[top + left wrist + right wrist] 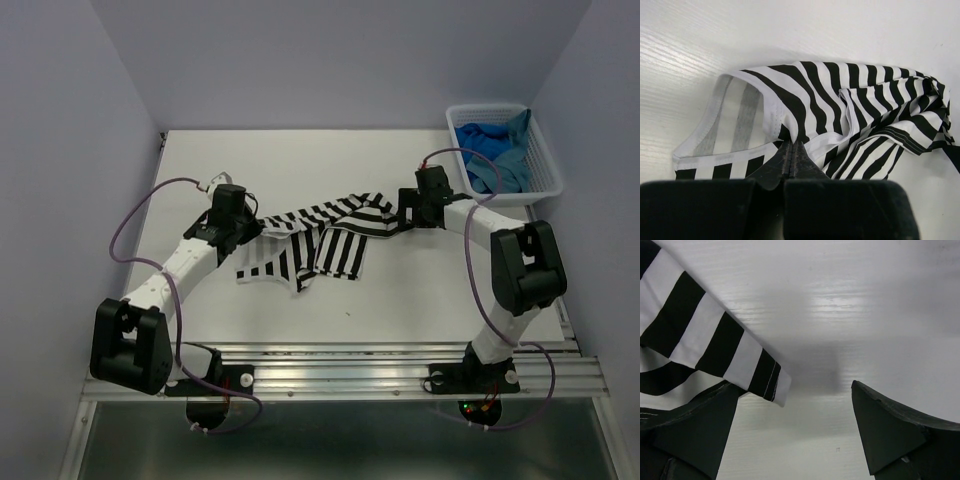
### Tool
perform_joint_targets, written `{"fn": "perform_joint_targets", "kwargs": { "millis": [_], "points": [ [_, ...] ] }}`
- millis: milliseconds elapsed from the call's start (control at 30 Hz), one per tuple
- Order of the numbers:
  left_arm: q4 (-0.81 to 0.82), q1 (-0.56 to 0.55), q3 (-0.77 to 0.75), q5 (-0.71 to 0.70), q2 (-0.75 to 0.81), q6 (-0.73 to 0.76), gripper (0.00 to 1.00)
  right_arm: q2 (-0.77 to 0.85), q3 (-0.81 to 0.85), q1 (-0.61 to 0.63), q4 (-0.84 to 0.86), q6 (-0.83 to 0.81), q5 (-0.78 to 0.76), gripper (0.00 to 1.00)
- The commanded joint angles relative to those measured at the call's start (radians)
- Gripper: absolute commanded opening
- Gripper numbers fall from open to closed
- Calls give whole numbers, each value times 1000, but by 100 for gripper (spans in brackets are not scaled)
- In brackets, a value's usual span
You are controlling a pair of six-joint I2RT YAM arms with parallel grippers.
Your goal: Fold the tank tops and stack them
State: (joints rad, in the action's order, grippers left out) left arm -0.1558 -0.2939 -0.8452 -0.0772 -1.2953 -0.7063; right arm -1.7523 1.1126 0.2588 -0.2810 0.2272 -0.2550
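Both arm bases are bolted to the metal rail (400, 368) at the near edge of the flat white table (420, 300).

The left gripper (791, 145) is fully closed. Its two black fingers meet tip to tip and pinch a fold of the black-and-white striped fabric tank top (840, 110), just beside the white-bound edge of an opening in the garment. In the top view the left gripper (256, 228) sits at the left end of the garment.

The striped tank top (320, 245) lies crumpled at the middle of the table. It runs as a loose band from the left gripper toward the right gripper.

The right gripper (795, 387) stands with its jaws spread wide and grips nothing. A striped hemmed corner (700, 340) lies over its left finger (695, 430). Bare table shows between the fingers. In the top view the right gripper (404, 216) is at the right end of the garment.

At the far right corner stands a white plastic lattice basket (547, 160). It holds a crumpled royal blue fabric top (482, 150) and, toward its right and near side, a teal blue fabric top (518, 128). Their outlines cannot be made out.
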Motion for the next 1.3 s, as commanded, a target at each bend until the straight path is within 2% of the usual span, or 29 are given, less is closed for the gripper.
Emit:
{"fn": "perform_joint_targets", "kwargs": {
  "millis": [0,133,167,300,333,400,433,533,667,867,1033,1267],
  "points": [
    [-16,-2,-57,-32,11,22,0,-27,59,7,78,-143,128,100],
    [-16,-4,-75,-39,1,22,0,-65,96,-3,97,-184,160,98],
    [-17,-4,-77,-41,1,22,0,-75,101,-3,97,-187,177,94],
    [-21,-2,-87,-56,-1,22,0,-98,112,-3,97,-193,209,65],
    [-19,-2,-91,-59,-1,22,0,-98,118,-3,97,-193,211,48],
    [-21,1,-95,-67,1,21,0,-87,121,-3,97,-199,212,32],
    [-24,4,-106,-67,1,21,0,-70,125,-3,97,-201,209,19],
    [-31,21,-147,-76,11,25,0,-20,141,-3,94,-215,195,1],
    [-82,38,-242,-119,62,33,0,121,154,-3,92,-273,142,1],
    [-99,44,-388,-240,275,42,0,435,188,-3,71,-402,146,1],
    [-117,45,-495,-305,407,57,0,632,229,-3,57,-463,105,1],
    [-171,45,-614,-354,565,70,0,862,343,-3,-38,-506,170,3]
  ]
}}
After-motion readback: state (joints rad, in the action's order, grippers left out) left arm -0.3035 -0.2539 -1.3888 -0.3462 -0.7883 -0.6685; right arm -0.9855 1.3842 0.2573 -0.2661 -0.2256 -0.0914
